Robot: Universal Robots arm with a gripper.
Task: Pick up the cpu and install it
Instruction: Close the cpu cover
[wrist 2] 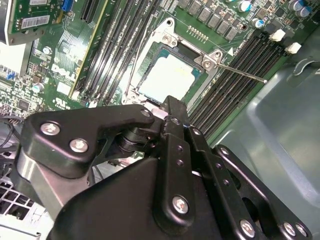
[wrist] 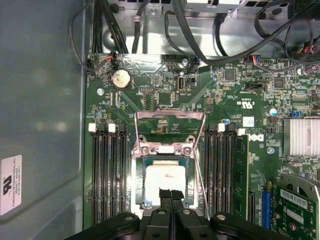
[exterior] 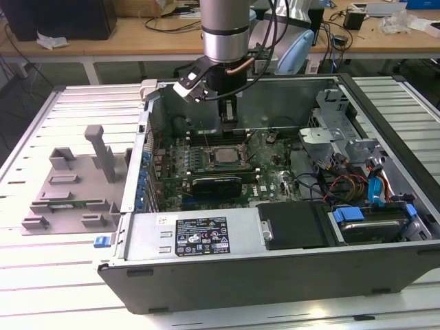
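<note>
Small flat pale-silver square cpu (exterior: pixel 225 155) seated in dark metal-framed socket (exterior: pixel 206 160), centre of exterior view; black fingers (exterior: pixel 229 118) directly above, closed together, empty.

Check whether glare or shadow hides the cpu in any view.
First wrist view: the cpu top washes out near white, with the tool overlapping one edge. Second wrist view: the cpu is also bright and pale. Exterior view: the cpu is evenly lit grey, no glare.

Table (exterior: pixel 48 289): case (exterior: pixel 275 282), fixture (exterior: pixel 65 187) (plastic, perhaps)
</note>
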